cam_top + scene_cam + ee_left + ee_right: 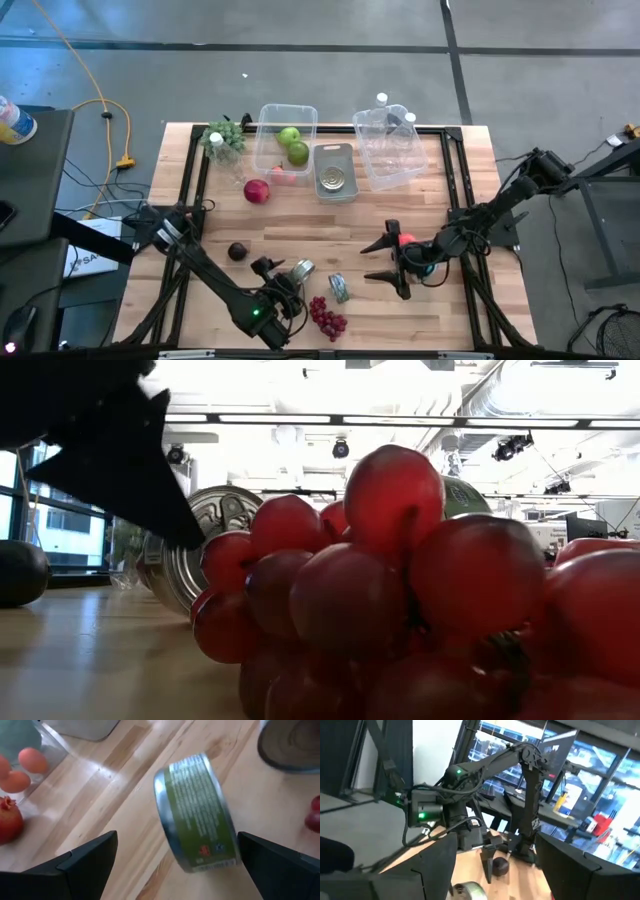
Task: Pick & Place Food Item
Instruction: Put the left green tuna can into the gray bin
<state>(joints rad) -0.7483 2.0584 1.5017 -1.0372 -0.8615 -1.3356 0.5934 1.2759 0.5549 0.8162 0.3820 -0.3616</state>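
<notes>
- Wooden table (300, 225): bearing two clear bins, one grey tray and scattered food.
- Green-labelled can (197, 812): lying on its side, axis running diagonally, near the red grapes (327, 317).
- Left gripper (280, 275): fingers hanging spread around the can.
- Right gripper (385, 262): fingers standing open, empty.

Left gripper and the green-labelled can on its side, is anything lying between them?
No. In the left wrist view only bare wood separates the open left gripper from the can.

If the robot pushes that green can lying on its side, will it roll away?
Probably. The green can lies on its curved side on the smooth wooden table, so a nudge would likely roll it. Its metal wall looks stiff and maybe slippery for the open left gripper.
</notes>
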